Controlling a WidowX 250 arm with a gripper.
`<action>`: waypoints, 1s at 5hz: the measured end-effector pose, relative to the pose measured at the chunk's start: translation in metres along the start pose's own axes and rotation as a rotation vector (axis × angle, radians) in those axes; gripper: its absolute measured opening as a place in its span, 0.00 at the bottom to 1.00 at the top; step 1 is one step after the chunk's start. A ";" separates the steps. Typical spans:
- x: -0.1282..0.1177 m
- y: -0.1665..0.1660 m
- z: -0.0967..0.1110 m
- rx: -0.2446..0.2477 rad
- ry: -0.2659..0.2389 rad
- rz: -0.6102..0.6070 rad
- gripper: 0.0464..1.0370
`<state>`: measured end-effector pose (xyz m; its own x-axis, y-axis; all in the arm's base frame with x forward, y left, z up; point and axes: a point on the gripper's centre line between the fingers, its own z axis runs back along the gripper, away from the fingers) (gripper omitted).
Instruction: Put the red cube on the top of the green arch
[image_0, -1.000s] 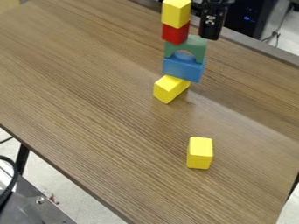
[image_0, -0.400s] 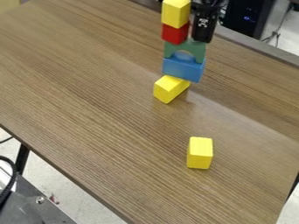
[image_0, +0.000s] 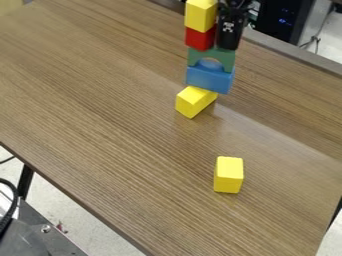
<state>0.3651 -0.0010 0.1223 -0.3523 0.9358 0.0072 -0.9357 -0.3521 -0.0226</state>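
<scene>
Started at the far left, low down. Saw a bent black cord (image_0: 17, 196) there, near a gray metal part (image_0: 30, 237) with a small round bolt (image_0: 46, 228). Saw a thin black table leg (image_0: 25, 181) too, going down toward the pale floor (image_0: 87, 225). Came next to the table (image_0: 100, 110) – big, brown and full of thin stripes.

Found a slanted yellow block (image_0: 195, 101) past the middle, turned cornerways, just by the bottom of the blue block (image_0: 209, 79). Could not tell about touching there. Found the red cube (image_0: 200, 38) higher up, looking set on the left part of the green arch (image_0: 227, 61), with the top yellow block (image_0: 201, 15) right over the red cube. Saw the blue block right under the green arch, and a round gap in the middle of the green arch.

Spotted the black end effector (image_0: 228, 40) just to the right of the red cube, hanging down over the right part of the green arch. Could not tell about open, closed or gripping – too dark and too hidden.

Saw a lone yellow block (image_0: 228, 175) much lower down, upright on the table, well apart from the pile. Ended at the top right, with a dark box (image_0: 280, 22) with little blue lights, and a thin wire (image_0: 315, 40) beside the dark box.
</scene>
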 end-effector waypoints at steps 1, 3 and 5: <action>0.000 0.003 -0.001 0.016 0.002 -0.003 0.54; 0.002 0.004 -0.003 0.024 -0.001 0.005 0.54; 0.003 0.003 -0.005 0.015 -0.009 0.005 0.91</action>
<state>0.3613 0.0006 0.1174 -0.3572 0.9339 0.0161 -0.9340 -0.3571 -0.0079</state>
